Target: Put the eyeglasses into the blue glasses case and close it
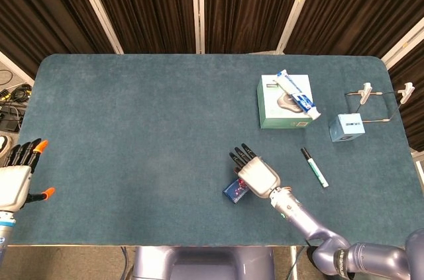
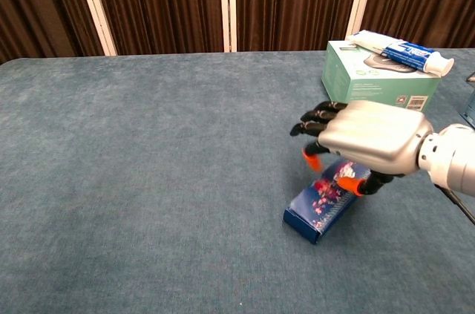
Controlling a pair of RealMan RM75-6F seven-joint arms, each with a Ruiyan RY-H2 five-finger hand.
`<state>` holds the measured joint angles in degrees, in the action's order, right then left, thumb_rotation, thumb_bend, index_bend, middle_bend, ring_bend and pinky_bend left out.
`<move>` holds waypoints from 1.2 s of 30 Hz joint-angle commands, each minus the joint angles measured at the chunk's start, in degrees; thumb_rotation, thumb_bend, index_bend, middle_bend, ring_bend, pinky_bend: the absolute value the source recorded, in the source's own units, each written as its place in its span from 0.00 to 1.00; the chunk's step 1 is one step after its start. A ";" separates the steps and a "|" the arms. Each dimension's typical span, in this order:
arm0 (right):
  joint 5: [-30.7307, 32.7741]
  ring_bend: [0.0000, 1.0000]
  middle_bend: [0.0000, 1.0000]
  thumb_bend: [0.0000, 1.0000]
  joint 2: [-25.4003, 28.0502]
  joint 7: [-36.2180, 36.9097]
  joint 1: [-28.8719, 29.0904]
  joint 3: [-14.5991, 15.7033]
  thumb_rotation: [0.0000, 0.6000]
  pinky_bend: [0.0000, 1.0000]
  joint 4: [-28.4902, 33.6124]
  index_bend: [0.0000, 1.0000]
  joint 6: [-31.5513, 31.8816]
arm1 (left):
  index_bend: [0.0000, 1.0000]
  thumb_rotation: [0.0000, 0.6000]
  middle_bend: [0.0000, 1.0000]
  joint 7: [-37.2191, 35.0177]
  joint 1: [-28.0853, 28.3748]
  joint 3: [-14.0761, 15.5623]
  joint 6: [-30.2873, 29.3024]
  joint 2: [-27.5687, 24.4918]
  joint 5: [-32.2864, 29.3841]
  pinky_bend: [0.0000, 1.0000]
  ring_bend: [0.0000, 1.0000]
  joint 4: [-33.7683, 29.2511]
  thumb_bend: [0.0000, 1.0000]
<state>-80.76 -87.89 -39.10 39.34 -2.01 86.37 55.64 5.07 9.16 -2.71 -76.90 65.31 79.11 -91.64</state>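
Observation:
The blue glasses case (image 1: pixel 232 191) lies near the table's front edge, right of centre, with its patterned lid down (image 2: pixel 320 199). My right hand (image 1: pixel 257 175) hovers flat over the case's right end, fingers stretched out toward the back left (image 2: pixel 367 138). Its orange-tipped thumb is over the lid's patterned face. The eyeglasses are not visible; the shut lid hides the inside of the case. My left hand (image 1: pixel 16 177) stays at the far left edge of the head view, off the table, fingers spread and holding nothing.
A pale green box (image 1: pixel 283 104) with a toothpaste tube (image 2: pixel 401 50) on top stands at the back right. A marker (image 1: pixel 315 167) lies right of my hand. Further right are a small light-blue cube (image 1: pixel 347 126) and a wire frame with white clips (image 1: pixel 383 94).

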 commanded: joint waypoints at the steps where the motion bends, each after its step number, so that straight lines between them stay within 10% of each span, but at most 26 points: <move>1: -1.03 0.00 0.06 0.15 -0.63 0.68 -0.39 -0.62 1.00 0.00 0.19 0.19 1.95 | 0.00 1.00 0.00 0.04 0.01 0.01 0.00 0.04 0.01 0.00 0.00 0.04 0.00; 17: 0.24 0.00 0.00 0.13 10.57 6.17 1.68 0.45 1.00 0.00 10.33 0.06 -5.14 | 0.00 1.00 0.00 0.70 -0.10 0.14 -0.41 0.12 0.29 0.00 0.00 -0.33 0.00; 36: -6.58 0.00 0.04 0.14 6.12 17.87 5.94 3.35 1.00 0.00 -1.35 0.10 -11.64 | 0.00 1.00 0.00 1.32 0.25 -0.01 0.64 0.57 -0.87 0.00 0.00 0.32 0.00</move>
<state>-87.03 -81.48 -21.51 45.13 1.21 85.35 43.98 6.39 9.41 -2.72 -76.26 65.87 78.23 -91.32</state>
